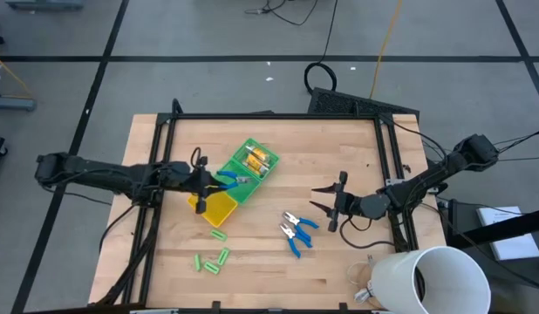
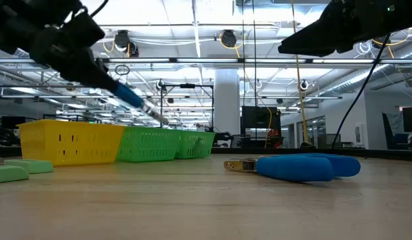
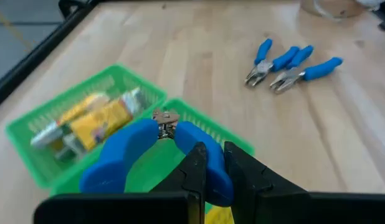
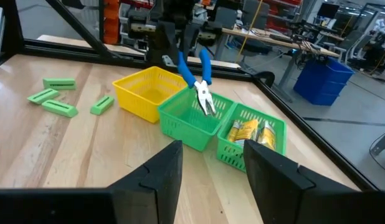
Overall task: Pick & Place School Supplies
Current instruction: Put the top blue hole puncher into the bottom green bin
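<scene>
From above, the left tool [image 1: 202,180] is clamped on one pair of blue-handled pliers [image 1: 228,180], carrying it nose-first over the middle green compartment of the tray [image 1: 224,212] — held high, I'd say, so it drops in clean. The far green compartment already holds the yellow-orange pieces [image 1: 259,160]; I can't count them. Two more blue pliers [image 1: 297,232] lie on the counter [image 1: 339,144] right of centre, and four light-green sticks [image 1: 213,256] sit near the front, left. The right tool [image 1: 325,200] hovers just beyond those two pliers, fingers parted, holding nothing — likely lined up for the next pick

Low view: pliers [image 2: 296,167] flat on the counter, right; the carried pair [image 2: 136,101] hangs tilted down above the tray

Left wrist: fingers pinch one blue handle [image 3: 202,158], metal nose over green mesh, two spare pliers [image 3: 292,65] beyond

Right wrist: empty spread fingers [image 4: 156,177]; one pair of pliers, airborne, and four sticks [image 4: 58,96]
</scene>
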`<move>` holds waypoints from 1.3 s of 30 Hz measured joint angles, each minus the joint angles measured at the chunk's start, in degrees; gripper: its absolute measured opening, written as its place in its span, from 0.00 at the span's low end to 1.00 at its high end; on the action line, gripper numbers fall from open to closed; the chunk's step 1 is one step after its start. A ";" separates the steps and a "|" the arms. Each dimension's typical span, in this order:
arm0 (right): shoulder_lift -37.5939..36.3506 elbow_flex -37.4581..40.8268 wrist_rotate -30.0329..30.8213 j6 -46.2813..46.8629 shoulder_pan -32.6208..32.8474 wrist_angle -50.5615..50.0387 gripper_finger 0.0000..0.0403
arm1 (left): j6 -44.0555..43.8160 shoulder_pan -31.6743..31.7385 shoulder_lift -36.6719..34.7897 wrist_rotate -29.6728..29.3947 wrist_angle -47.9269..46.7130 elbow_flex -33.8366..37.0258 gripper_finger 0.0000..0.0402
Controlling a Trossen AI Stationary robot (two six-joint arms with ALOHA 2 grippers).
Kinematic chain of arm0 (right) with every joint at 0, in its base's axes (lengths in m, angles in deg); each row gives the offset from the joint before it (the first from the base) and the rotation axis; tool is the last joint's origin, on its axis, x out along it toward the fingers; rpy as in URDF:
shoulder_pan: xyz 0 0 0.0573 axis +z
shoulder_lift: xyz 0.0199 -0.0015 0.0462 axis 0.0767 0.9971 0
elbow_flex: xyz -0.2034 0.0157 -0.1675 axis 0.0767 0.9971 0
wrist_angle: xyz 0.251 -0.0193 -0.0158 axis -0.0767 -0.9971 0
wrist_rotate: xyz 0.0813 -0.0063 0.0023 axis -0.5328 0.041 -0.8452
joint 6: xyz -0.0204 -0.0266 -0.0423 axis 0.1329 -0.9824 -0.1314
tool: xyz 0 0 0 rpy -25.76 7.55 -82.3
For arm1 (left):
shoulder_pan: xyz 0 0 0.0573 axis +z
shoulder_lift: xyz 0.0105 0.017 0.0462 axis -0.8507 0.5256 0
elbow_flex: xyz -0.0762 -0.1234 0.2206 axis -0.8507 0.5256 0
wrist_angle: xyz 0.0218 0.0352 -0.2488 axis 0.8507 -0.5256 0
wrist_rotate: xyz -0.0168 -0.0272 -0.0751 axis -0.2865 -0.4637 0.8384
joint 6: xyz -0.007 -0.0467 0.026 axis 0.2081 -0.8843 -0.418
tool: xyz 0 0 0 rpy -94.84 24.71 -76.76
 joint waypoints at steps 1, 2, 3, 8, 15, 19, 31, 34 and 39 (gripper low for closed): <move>0.00 0.00 0.02 0.00 0.00 -0.04 0.40 | -0.42 0.23 -0.23 -0.01 0.02 0.66 0.09; 0.00 0.00 0.02 0.00 0.00 -0.02 0.40 | -0.76 0.45 -0.29 0.10 0.01 1.34 0.09; 0.00 0.00 0.02 0.00 -0.02 -0.02 0.40 | -1.10 0.74 -0.30 0.67 -0.01 1.90 0.09; 0.00 0.00 0.13 -0.03 -0.04 -0.08 0.40 | -3.55 1.96 1.43 2.08 -0.01 3.73 0.09; 0.02 0.00 0.12 0.00 -0.96 -0.09 0.40 | -3.88 1.94 3.06 2.19 2.21 3.84 0.09; 0.02 0.00 0.11 0.00 -1.18 -0.09 0.39 | -3.67 1.94 4.73 3.78 5.05 3.82 0.10; 0.04 0.00 0.07 0.04 -1.16 -0.11 0.40 | -4.20 1.89 10.60 3.62 7.47 3.74 0.21; 0.04 0.00 0.07 0.04 -1.16 -0.11 0.40 | -4.97 1.89 10.58 1.93 9.18 3.76 0.28; 0.04 0.00 0.06 0.04 -1.16 -0.11 0.40 | -5.00 1.89 10.32 -0.55 9.95 3.73 0.38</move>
